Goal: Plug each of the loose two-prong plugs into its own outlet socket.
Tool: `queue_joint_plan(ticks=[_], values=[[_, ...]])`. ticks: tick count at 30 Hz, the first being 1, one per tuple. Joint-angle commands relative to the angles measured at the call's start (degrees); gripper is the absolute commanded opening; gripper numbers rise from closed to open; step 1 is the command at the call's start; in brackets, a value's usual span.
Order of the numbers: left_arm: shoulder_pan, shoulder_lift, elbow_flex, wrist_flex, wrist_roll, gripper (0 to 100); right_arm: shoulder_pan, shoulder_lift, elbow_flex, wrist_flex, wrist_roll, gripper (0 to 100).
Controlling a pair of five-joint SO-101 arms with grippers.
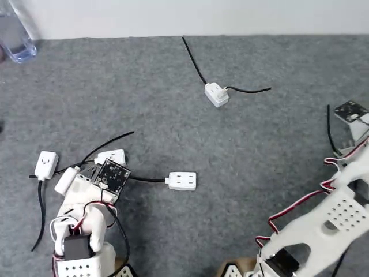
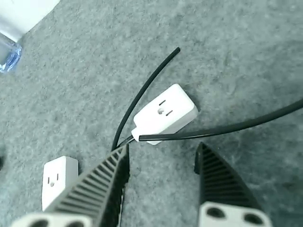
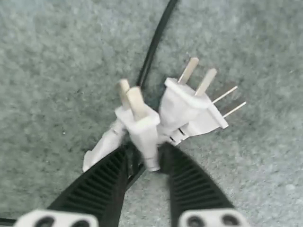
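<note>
1. Two-prong plug (image 3: 142, 125) is clamped in the right gripper (image 3: 147, 158), with a second plug (image 3: 191, 111) just beside it
2. Left gripper (image 2: 161, 158) gapes wide above a black cord (image 2: 227, 127), near an outlet socket (image 2: 163, 113)

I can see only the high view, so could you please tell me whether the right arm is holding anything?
Observer: Yes, the right gripper is shut on a white two-prong plug, with the prongs pointing away from the gripper.
Operator: Is another plug nearby?
Observer: A second plug sits right beside the held one.
Operator: And the left gripper, please?
Observer: The left gripper is open, with an outlet socket just beyond its fingertips and a black cable crossing between them.
</note>
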Motion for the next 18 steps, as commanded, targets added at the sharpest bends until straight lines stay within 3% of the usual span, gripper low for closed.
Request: queue_joint_plan(ticks=[1,9,18], values=[[0.26,-0.18,-0.22,0.35,-0.53,21,1.01,-0.40,-2.02,0.40,0.97,1.6],[0.26,-0.18,-0.22,0.35,-0.53,21,1.01,-9.19,-2.55,6.99,0.88,0.9],[0.26,-0.18,-0.22,0.44,-0.53,21,-5.05,-20.26,-2.46,20.44,0.97,0.9]])
